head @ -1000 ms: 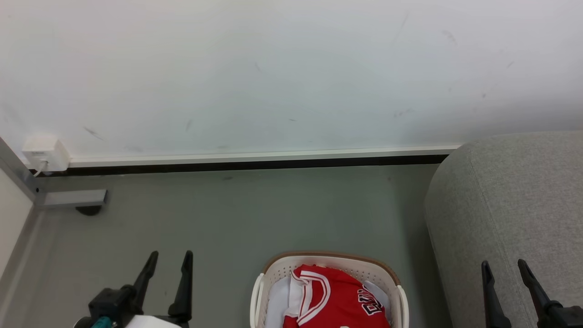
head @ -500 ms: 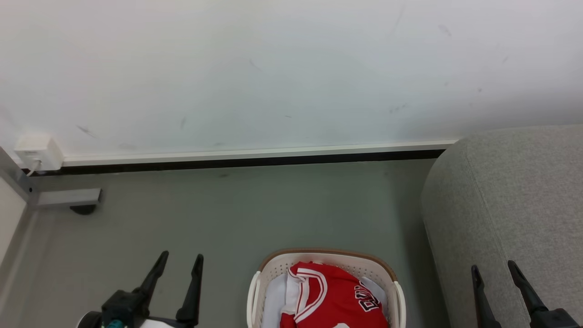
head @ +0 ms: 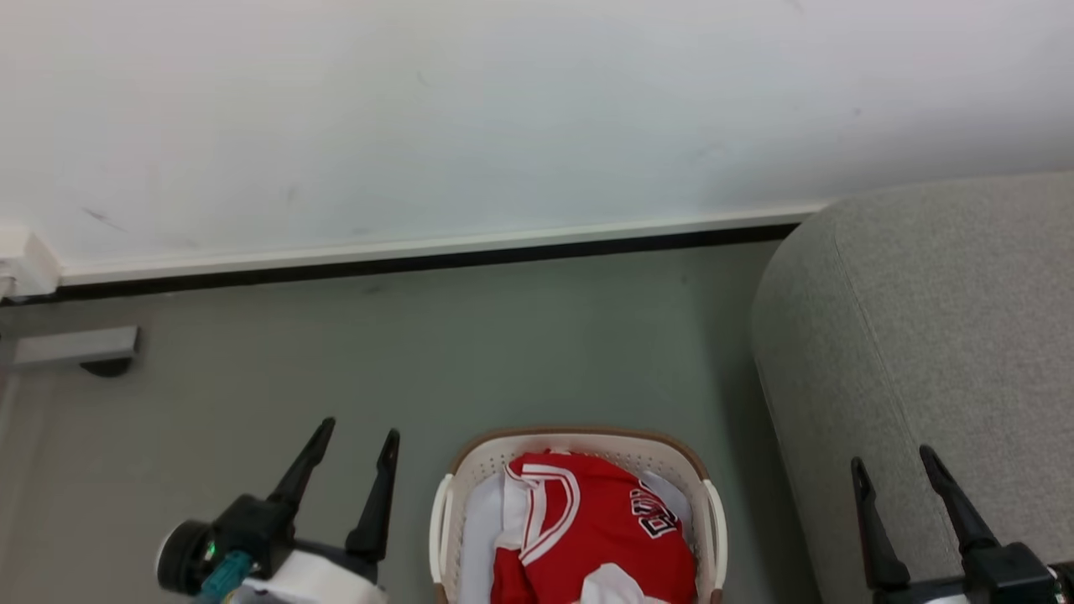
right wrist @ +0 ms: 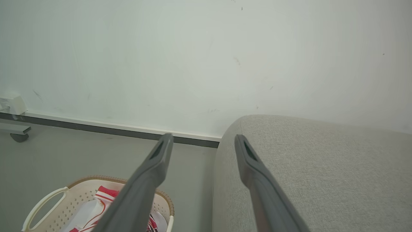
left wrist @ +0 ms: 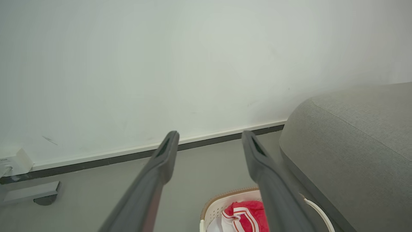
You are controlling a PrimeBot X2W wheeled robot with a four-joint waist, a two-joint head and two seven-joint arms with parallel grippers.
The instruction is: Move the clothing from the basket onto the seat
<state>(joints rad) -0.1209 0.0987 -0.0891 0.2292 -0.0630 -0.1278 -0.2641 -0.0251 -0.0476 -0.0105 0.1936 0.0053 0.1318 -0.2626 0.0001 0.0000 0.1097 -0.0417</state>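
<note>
The clothing (head: 587, 528), a red jersey with white-and-black trim, lies crumpled in the cream basket (head: 579, 445) on the floor at the bottom middle of the head view. The basket (left wrist: 225, 201) and the jersey (left wrist: 249, 214) also show low in the left wrist view, and the basket (right wrist: 64, 206) with the jersey (right wrist: 104, 193) in the right wrist view. The light-grey seat (head: 923, 335) rises at the right. My left gripper (head: 356, 432) hangs open left of the basket. My right gripper (head: 891, 466) hangs open over the seat's side. Both are empty.
A white wall with a white skirting and dark strip (head: 419, 256) closes the far side. A grey metal foot on a caster (head: 75, 352) and a white wall box (head: 25, 260) sit at the far left. Grey floor (head: 461, 352) lies between wall and basket.
The camera has tilted down and turned, so the wall, basket and seat sit differently in the picture. Both grippers reach a little further up the picture, still open.
</note>
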